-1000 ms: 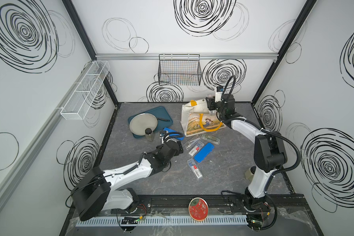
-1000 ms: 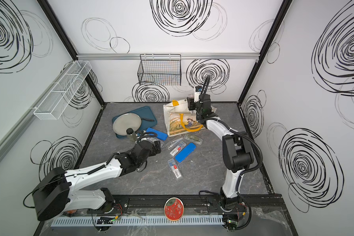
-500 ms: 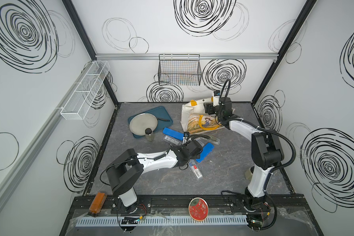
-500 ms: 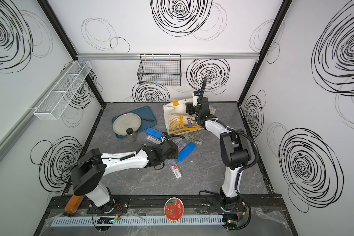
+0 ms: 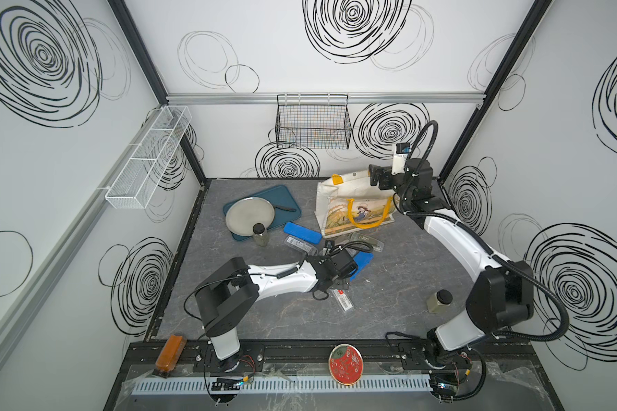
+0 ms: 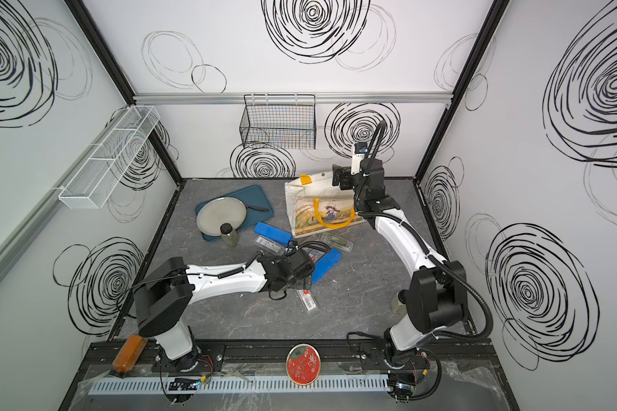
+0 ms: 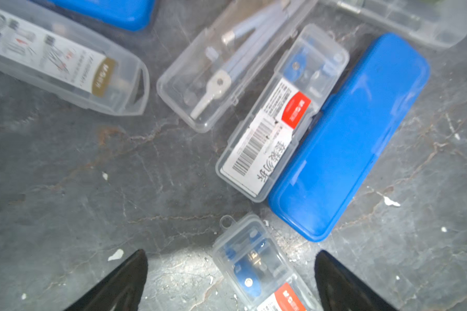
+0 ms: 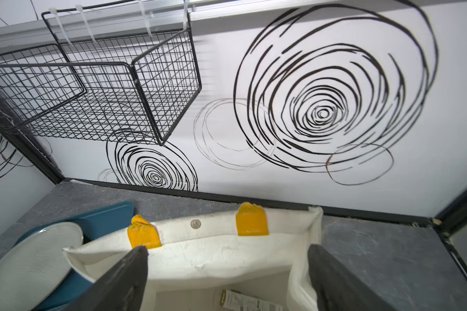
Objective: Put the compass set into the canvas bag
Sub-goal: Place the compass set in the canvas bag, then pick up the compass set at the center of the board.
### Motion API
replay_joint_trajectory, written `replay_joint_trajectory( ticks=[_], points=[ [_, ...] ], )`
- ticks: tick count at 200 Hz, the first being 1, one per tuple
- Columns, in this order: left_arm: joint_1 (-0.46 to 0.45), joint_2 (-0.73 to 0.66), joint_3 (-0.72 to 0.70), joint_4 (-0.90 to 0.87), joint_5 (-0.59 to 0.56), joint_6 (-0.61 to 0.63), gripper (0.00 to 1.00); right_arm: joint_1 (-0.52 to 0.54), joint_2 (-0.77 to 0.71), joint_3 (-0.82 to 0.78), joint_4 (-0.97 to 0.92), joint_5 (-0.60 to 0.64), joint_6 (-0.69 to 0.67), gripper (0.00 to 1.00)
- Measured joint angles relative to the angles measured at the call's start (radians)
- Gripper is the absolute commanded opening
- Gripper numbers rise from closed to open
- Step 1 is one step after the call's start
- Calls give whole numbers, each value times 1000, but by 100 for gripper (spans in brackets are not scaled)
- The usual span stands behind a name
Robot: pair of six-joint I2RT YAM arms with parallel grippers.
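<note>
The left end effector (image 7: 231, 253) hangs wide over a clear compass case (image 7: 254, 272) on the surface (image 7: 78, 175). The case is probably light, rigid and slick, so pinch its long sides. The right end effector (image 8: 227, 247) gapes empty above the canvas bag (image 8: 281, 223).

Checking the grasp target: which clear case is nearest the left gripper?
The small clear case with a blue compass and red label, lying alone right at the open left gripper. The barcoded clear case lies farther off, against the blue case.

Two blue cases (image 7: 348, 134), five clear cases (image 7: 256, 140), two jars (image 5: 259, 235).
</note>
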Motion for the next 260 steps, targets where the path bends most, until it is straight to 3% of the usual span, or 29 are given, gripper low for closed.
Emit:
replay_joint_trajectory(
  ticks=[47,92,111,156,260],
  points=[
    [-2,61,-1,5,82,-36,99,-2,-189,-248,-54,116,45,94],
    [-2,71,7,18,97,-55,83,-3,-308,-388,-85,163,64,93],
    [-2,74,9,27,104,-61,74,-3,-339,-417,-83,166,71,93],
    [3,76,10,32,113,-66,66,-3,-353,-454,-80,158,81,93],
    [83,76,-3,72,103,-74,55,-3,-353,-494,-65,93,90,93]
  ],
)
